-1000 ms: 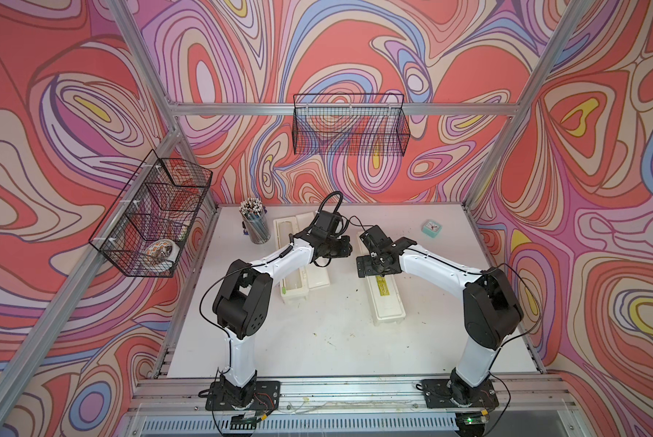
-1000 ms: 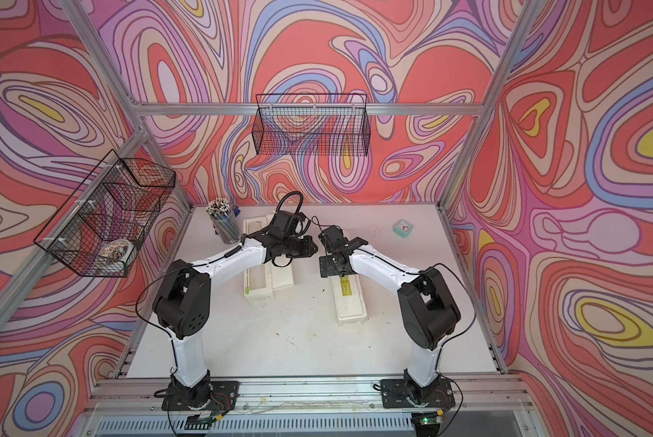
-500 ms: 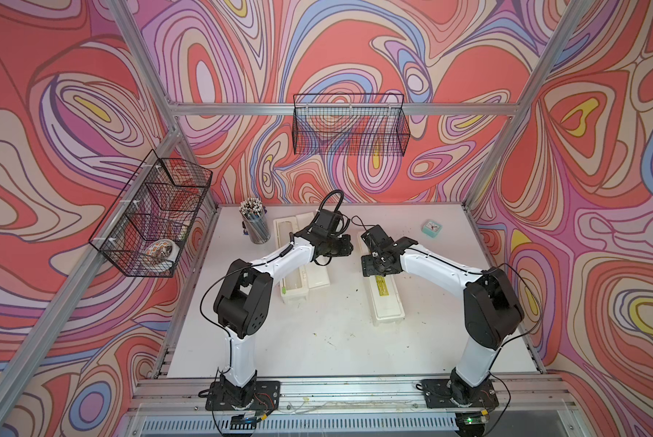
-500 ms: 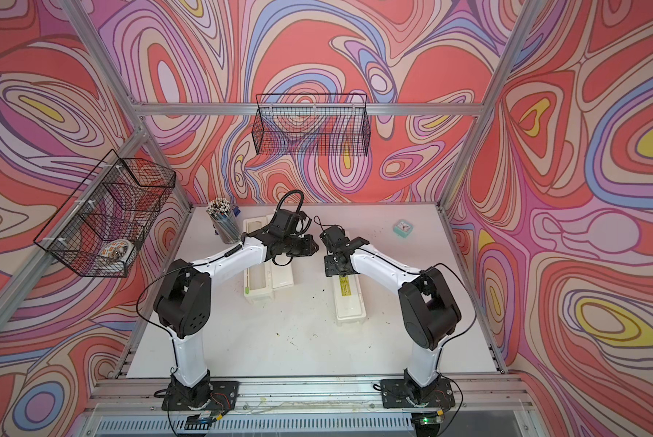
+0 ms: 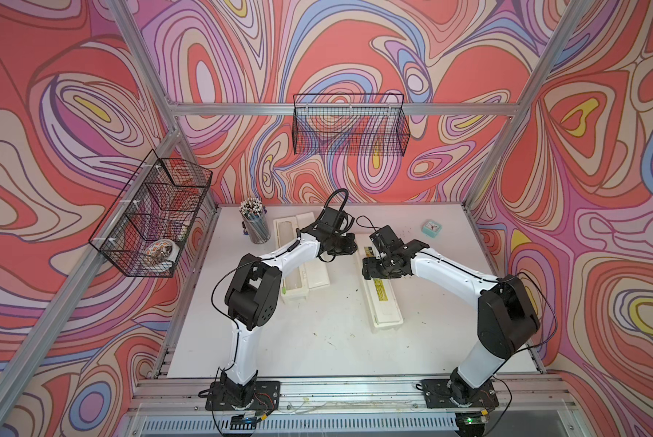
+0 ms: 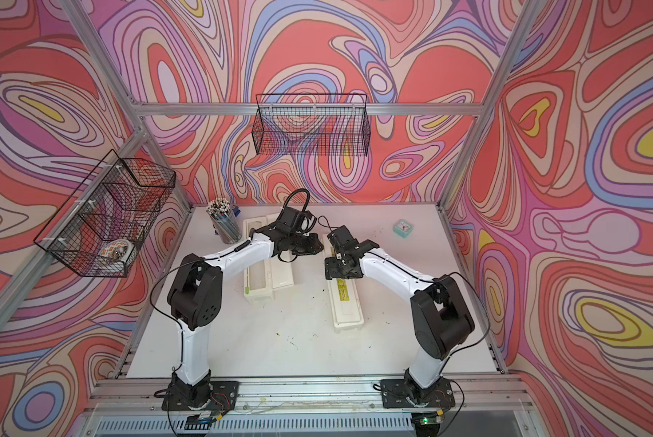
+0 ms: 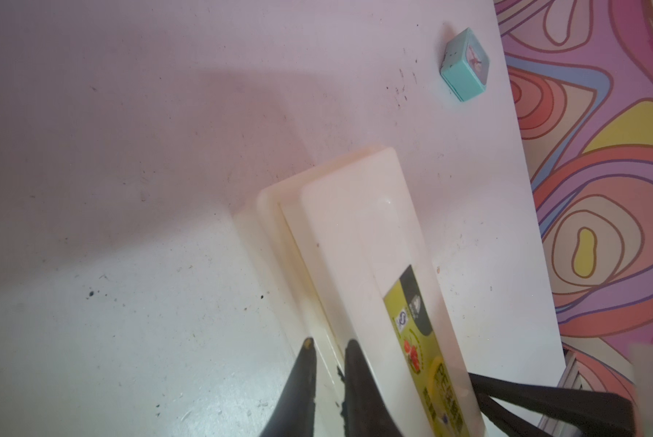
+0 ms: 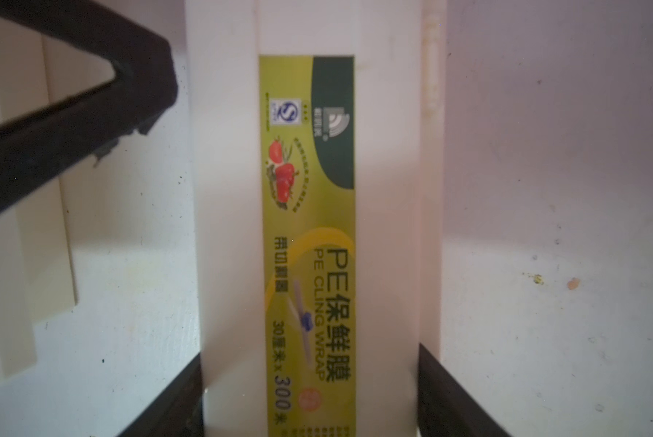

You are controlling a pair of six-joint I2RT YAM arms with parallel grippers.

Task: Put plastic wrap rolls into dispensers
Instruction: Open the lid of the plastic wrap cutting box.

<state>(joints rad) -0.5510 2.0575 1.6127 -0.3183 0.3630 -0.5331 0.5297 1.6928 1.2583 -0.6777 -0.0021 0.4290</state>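
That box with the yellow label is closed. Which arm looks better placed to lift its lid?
Probably the left. The left gripper is pinched shut on the long edge of the box, seemingly the lid's lip. The right gripper grips across the whole box, better for steadying it.

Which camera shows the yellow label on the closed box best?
Right wrist view: the label fills mid-frame, print readable. Left wrist view shows it slanted and cut off. In both top views it is a small strip, partly under the right arm.
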